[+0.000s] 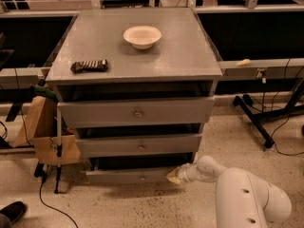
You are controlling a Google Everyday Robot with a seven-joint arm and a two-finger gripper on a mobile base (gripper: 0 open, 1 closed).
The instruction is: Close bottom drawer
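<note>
The bottom drawer (pixel 128 175) sits lowest in the grey desk (pixel 180 51), just above the speckled floor (pixel 142 208). Its slim front panel faces the camera, with its long axis running left to right across the view. A small round knob (pixel 142 177) marks the middle of the panel. The drawer stands partly pulled out toward the camera — a dark gap shows above the front panel, and a bit of the drawer's side is visible at its left end.

The white arm (pixel 247 198) enters from the lower right. Its thick, rounded segment lies low near the floor, and a thinner forearm reaches left and slightly forward toward the desk. The gripper (pixel 174 176) is a pale tan tip at the right end of the bottom drawer's front panel, level with the knob and pointing left. It overlaps the panel's corner, but whether it truly presses on the wood cannot be told; it is partly open and closing.

The two drawers above, the middle drawer (pixel 140 145) and the top drawer (pixel 137 112), also stand a little way out. On the desk top rest a cream bowl (pixel 142 36) toward the back and a dark wrapped bar (pixel 89 66) near the front left edge — well apart from each other.
</note>
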